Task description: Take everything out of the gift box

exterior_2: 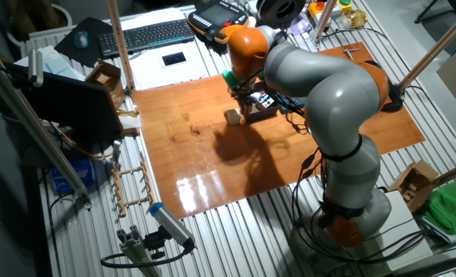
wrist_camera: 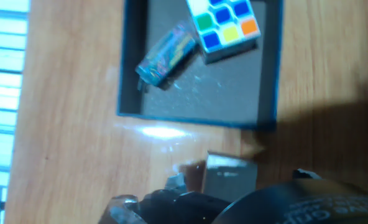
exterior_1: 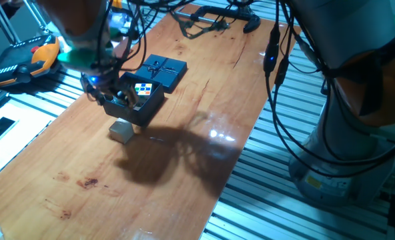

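Hovering at far left: gripper (exterior_1: 111, 92), low over the box's (exterior_1: 146, 113) near edge; fingers spread wide. Next, beige cube (exterior_1: 122, 130): out already, on the table just beside the box. Inside the box: flat piece (wrist_camera: 165, 55) lying aslant at left, puzzle cube (exterior_1: 144, 89) in the far right corner. Rightmost: lid (exterior_1: 163, 70), behind. Advised for next pick: descend plumb, clear of walls, straddle one item only, lift straight.

Grey-and-orange arm (exterior_2: 328, 85), black cables (exterior_1: 287, 80)
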Available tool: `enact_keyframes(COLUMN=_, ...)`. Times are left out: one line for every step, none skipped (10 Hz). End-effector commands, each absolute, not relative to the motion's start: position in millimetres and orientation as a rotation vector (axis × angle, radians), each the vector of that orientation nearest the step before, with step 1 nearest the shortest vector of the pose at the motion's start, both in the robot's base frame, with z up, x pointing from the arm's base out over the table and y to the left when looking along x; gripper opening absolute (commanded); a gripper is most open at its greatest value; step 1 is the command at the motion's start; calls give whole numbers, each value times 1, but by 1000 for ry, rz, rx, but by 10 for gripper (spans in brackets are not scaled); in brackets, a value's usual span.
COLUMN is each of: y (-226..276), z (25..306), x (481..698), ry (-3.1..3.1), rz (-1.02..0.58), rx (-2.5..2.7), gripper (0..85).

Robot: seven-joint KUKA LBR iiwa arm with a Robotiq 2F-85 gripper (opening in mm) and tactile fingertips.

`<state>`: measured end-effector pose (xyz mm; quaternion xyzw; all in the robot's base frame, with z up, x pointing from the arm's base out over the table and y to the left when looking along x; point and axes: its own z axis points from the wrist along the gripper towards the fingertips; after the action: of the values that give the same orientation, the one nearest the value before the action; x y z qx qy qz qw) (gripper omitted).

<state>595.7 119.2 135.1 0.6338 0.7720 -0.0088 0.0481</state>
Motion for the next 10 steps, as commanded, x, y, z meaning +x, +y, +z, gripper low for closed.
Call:
enact_keyframes(y=114, z=136, x=598, ry=2538, rz=-32, rx=1668, gripper=740)
enact_keyframes(y=107, z=139, x=602, ry=2612, rz=-54, rx=1543, gripper=673)
enact_keyframes(y=101, z=141, x=605, ry=2682, rz=-58, rx=1431, gripper=620)
enact_keyframes(y=96, z=142, x=606, ry=2742, rz=-39, rx=1328, gripper=523)
enact_keyframes(y=91, z=143, x=607, ry=2802, rz=-40, rx=1220, gripper=430)
enact_keyframes(y=88, z=143, x=607, ry=2863, rz=-77, rx=1111, gripper=277)
enact_keyframes(y=86, z=143, x=606, ry=2896, rz=-82, rx=1053, gripper=130)
enact_keyframes(y=84, z=143, x=606, ry=2919, rz=-55, rx=1030, gripper=7)
enact_keyframes(y=82, z=141, x=605, ry=2924, rz=-35, rx=1027, gripper=7)
enact_keyframes(y=79, z=139, x=605, ry=2895, rz=-21, rx=1066, gripper=7)
